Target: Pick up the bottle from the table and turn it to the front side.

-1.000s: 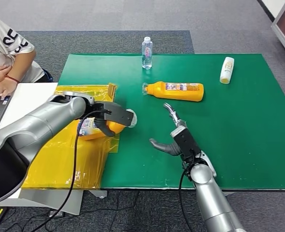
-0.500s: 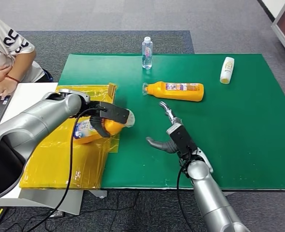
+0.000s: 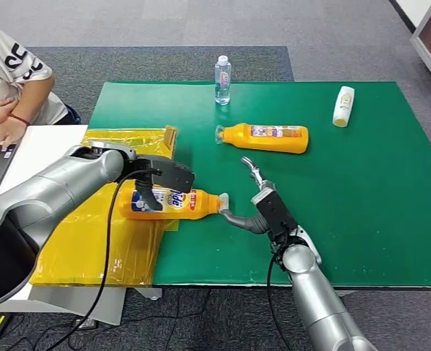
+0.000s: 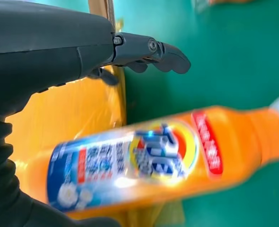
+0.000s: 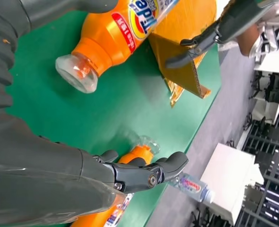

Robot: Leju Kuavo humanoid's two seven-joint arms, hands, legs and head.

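An orange detergent bottle [image 3: 171,204] lies on its side, label up, half on the yellow sheet [image 3: 96,245] and half on the green mat [image 3: 356,190]. Its clear cap [image 3: 222,202] faces my right hand. My left hand [image 3: 166,175] hovers just over the bottle with fingers [image 4: 148,49] stretched out, not wrapped around the blurred bottle [image 4: 148,161]. My right hand [image 3: 263,208] hovers open above the mat, its thumb [image 3: 232,218] reaching almost to the cap. The right wrist view shows the bottle's neck and cap [image 5: 77,71].
A second orange bottle [image 3: 265,137] lies across the mat's middle, a small water bottle [image 3: 222,79] stands at the far edge, and a white bottle [image 3: 343,105] lies at the far right. A person [image 3: 9,88] sits at a laptop on the left.
The bottle, gripped and lifted by my left hand before, has dropped onto the table with its label up; the left hand's fingers have opened. My right hand edged toward the cap.
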